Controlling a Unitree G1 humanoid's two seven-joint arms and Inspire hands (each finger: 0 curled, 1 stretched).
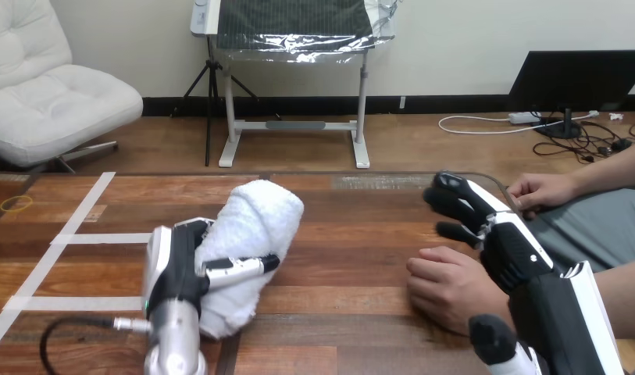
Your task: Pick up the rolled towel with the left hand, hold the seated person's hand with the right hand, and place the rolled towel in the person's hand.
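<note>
The rolled towel [251, 226] is white and thick, lying at an angle on the wooden table [353, 226] left of centre. My left hand [173, 266] is on the towel's near end, its thumb curled across the front and its fingers round the far side. The person's hand [447, 285] rests knuckles up on the table at the right. My right hand [517, 250] hovers just right of and above it, with its fingers [454, 199] loosely extended and nothing between them. I cannot tell whether it touches the person's hand.
The person's other hand [540, 191] rests at the table's far right edge. White tape lines [72, 234] cross the left part of the table, with a yellow rubber band [17, 203] beyond them. A black cable [64, 328] loops at the near left.
</note>
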